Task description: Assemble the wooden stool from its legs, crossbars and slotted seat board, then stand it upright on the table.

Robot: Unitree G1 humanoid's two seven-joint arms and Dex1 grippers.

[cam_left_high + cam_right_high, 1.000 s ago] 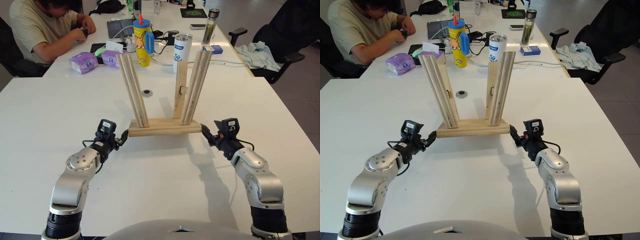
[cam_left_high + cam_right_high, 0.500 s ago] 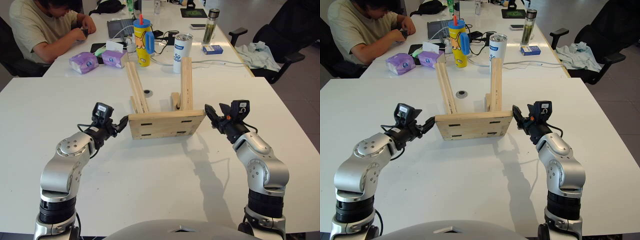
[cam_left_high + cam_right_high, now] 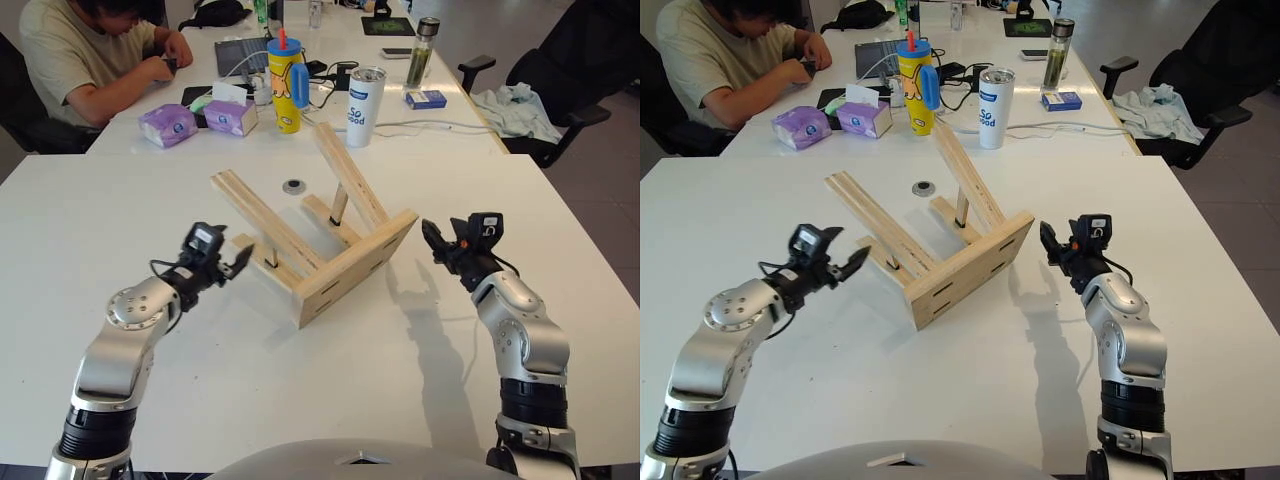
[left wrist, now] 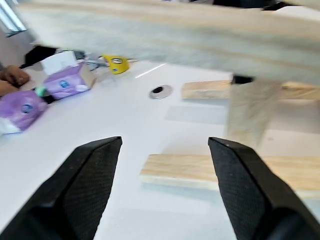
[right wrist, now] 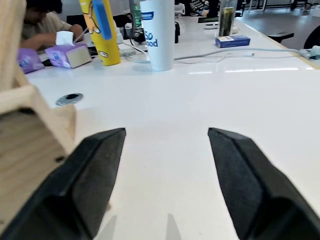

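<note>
The wooden stool lies tipped over at the table's middle. Its slotted seat board stands on edge, slanted, and its legs point to the far left. One leg end rests on the table just beyond my left gripper, which is open and a short way left of the stool, touching nothing. My right gripper is open too, just right of the seat board's raised corner and apart from it. Both show open in the wrist views, left gripper and right gripper.
A cable grommet sits in the table behind the legs. On the far table stand a white cup, a yellow bottle and tissue packs. The white table has free room in front of the stool.
The stool left both grippers and tipped over, turning so its legs point far left. Both grippers let go and now stand open beside it; the left arm has dropped lower.
</note>
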